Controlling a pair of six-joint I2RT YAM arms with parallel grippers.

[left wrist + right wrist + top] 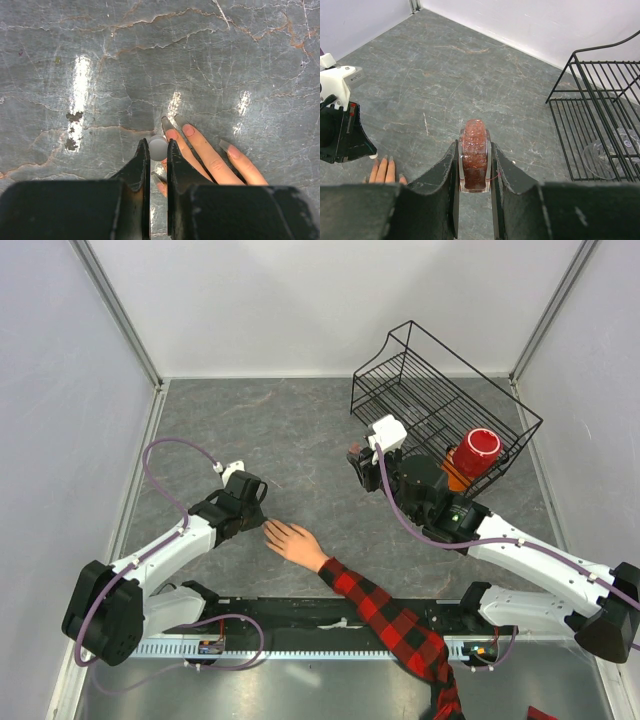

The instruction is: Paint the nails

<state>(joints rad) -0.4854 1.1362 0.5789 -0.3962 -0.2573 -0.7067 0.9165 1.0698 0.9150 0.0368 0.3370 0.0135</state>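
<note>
A pale hand [293,543] with spread fingers lies flat on the grey table, its arm in a red-and-black plaid sleeve [385,615]. The nails [188,130] show as long, pale tips in the left wrist view. My left gripper [158,147] hovers right over the fingers, shut on a small round white cap [158,149]; whatever hangs below the cap is hidden. It stands at the fingertips in the top view, left gripper [250,502]. My right gripper [475,142] is shut on a tiny dark red glittery bottle [474,155], held above the table right of the hand [385,171].
A black wire basket [440,400] sits at the back right with a red cup [476,452] at its near end and a clear round thing [605,157] inside. White walls close in the table on three sides.
</note>
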